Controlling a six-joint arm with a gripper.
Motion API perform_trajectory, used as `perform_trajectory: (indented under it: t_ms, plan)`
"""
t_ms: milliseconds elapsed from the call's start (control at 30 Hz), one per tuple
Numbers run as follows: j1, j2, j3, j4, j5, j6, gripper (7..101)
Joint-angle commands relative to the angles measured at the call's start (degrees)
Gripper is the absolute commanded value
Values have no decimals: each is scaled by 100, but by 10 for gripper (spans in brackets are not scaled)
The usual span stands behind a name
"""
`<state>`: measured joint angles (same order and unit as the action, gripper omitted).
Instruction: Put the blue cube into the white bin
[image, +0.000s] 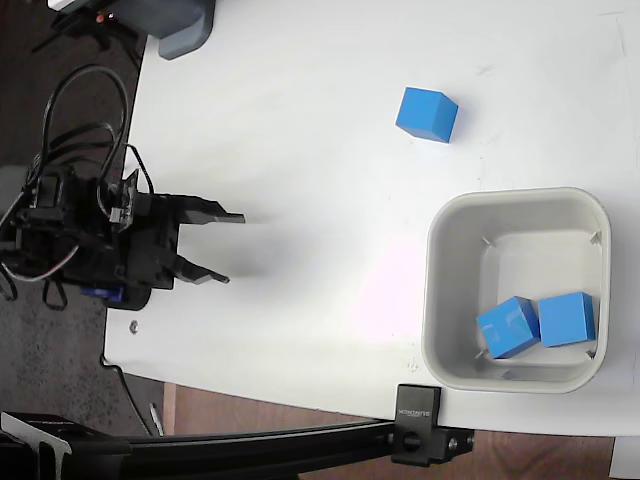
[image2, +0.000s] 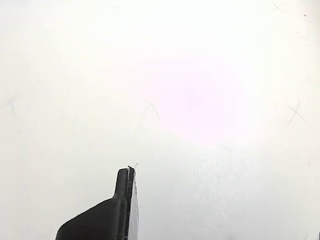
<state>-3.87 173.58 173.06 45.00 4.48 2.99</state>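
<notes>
White table (image: 300, 120) fills most of the fixed view, with dark floor along its left edge and a black rail under its bottom edge. At the left edge the gripper (image: 228, 247) stands with its two black fingers spread apart and nothing between them. Between the fingertips and the bin (image: 440, 290) at the right lies a wide bare stretch of table. One blue cube (image: 427, 113) sits alone on the table above the bin, near its upper left corner but apart from the rim, and well apart from the gripper. Inside the bin two more cubes (image: 537, 322) lie side by side, touching, near the bottom wall. On the wrist view one finger (image2: 122, 200) shows at the lower edge over bare table with faint scratch marks.
</notes>
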Motion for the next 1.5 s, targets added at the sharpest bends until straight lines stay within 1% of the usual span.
perform_trajectory:
  t_ms: [33, 1500]
  plan:
    - [-35, 141, -149, -79, 53, 0, 1000]
    - [-123, 141, -149, -88, 123, 9, 1000]
